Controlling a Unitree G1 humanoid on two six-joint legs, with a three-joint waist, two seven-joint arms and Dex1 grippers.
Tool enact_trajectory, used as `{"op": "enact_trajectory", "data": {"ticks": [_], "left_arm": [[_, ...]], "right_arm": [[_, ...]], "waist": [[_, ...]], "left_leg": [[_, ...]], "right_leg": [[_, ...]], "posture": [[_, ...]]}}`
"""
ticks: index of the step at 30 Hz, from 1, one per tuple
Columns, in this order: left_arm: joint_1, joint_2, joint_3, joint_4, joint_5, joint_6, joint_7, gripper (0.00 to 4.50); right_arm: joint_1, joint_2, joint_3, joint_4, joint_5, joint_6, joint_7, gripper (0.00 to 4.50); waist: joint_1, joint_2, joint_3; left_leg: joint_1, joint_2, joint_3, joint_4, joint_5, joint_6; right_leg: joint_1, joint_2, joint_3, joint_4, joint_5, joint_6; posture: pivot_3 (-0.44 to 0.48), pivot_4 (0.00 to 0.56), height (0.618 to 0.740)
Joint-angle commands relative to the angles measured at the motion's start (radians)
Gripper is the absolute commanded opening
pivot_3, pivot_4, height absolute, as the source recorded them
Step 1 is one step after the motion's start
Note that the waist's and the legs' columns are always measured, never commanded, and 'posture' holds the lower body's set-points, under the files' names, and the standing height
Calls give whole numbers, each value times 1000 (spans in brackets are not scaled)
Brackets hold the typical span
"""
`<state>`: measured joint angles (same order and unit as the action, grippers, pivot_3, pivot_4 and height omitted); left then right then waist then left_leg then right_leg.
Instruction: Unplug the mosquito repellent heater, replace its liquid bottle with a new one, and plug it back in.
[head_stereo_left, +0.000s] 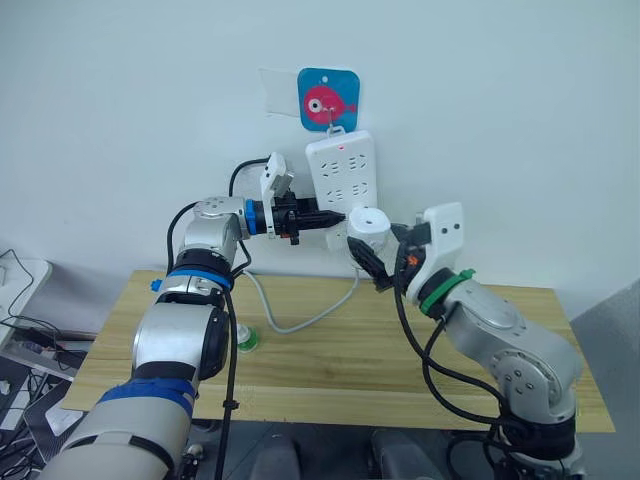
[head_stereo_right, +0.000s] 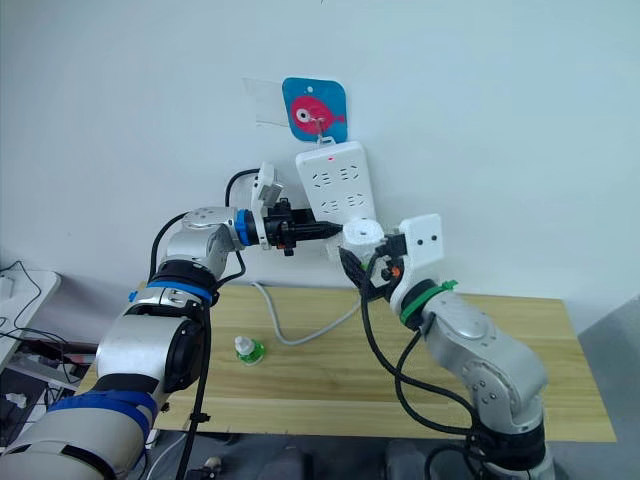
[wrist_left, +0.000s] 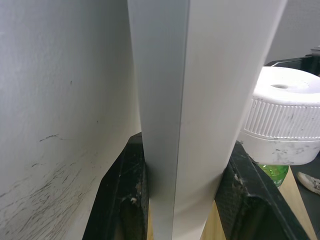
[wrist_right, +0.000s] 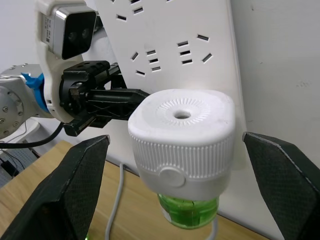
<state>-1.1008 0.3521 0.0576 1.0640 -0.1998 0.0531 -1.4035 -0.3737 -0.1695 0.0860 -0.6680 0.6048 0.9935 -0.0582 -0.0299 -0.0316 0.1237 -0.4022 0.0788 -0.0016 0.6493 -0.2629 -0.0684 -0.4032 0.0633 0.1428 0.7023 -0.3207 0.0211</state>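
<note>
Closest to your right wrist camera sits the mosquito repellent heater (wrist_right: 182, 145), a rounded white plastic block with a ribbed band round its sides, a ring of fine dimples on top and a round vent hole in the middle. You can see a small round button on its front face. Under it hangs a translucent green liquid bottle (wrist_right: 187, 212), of which only the lower part shows. The heater is against the lower end of the power strip (head_stereo_left: 341, 172), a long white glossy bar with rows of slots, hung upright on the wall below a blue square hook with a pink fish (head_stereo_left: 328, 98); you cannot see the prongs, so whether they are seated is not clear.

Your right gripper (wrist_right: 182, 180) stands wide, its two black textured fingers (wrist_right: 75, 185) well apart on either side of the heater and not touching it.

Your left gripper (head_stereo_left: 330, 217) is closed on the power strip's lower left edge; in its wrist view the black fingers (wrist_left: 125, 200) press both faces of the white bar, and their tips show on either side of it.

On the pale wooden table (head_stereo_left: 330, 385) stands the new bottle (head_stereo_right: 247, 348), green with a white cap, partly hidden by your left arm. A white cable (head_stereo_left: 300, 320) curls from the strip across the tabletop.
</note>
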Motion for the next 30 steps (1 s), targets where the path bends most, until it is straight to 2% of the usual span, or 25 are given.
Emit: {"op": "enact_trajectory", "data": {"ticks": [1,14,15,16,18,19,30], "left_arm": [[-13,-10,1,-28,-2,-12,14,1302],[-9,-3,6,-26,-2,-25,32,1302],[-9,-3,7,-26,-2,-27,34,1302],[-8,-3,8,-26,-3,-28,35,1302],[-8,-3,8,-23,-2,-32,37,1302],[-7,-2,8,-22,-2,-33,37,1302],[-19,-1,17,30,19,-79,135,1302]], "right_arm": [[-44,14,15,20,-37,-4,-3,4500],[-75,64,36,99,-129,-28,17,4500],[-75,67,35,102,-134,-32,21,4091],[-74,70,34,105,-138,-34,24,3911],[-74,71,33,108,-143,-37,31,3239],[-73,72,32,109,-147,-36,35,3100],[-30,47,19,-3,-145,45,41,3103]], "waist": [[0,0,0],[1,0,2],[1,0,2],[1,1,2],[0,1,3],[0,1,3],[4,1,4]], "left_leg": [[0,0,0,0,0,0],[0,0,0,0,0,0],[0,0,0,0,0,0],[0,0,0,0,0,0],[0,0,0,0,0,0],[0,0,0,0,0,0],[-1,0,0,1,0,0]], "right_leg": [[0,0,0,0,0,0],[0,0,-1,1,0,0],[0,0,-1,1,0,0],[0,0,-1,1,0,0],[-1,0,-1,2,0,0],[-1,0,-1,2,0,0],[-1,0,-1,1,0,0]], "posture": [[-22,164,740],[6,164,740],[10,163,740],[10,163,740],[10,163,740],[10,163,740],[-3,164,740]]}}
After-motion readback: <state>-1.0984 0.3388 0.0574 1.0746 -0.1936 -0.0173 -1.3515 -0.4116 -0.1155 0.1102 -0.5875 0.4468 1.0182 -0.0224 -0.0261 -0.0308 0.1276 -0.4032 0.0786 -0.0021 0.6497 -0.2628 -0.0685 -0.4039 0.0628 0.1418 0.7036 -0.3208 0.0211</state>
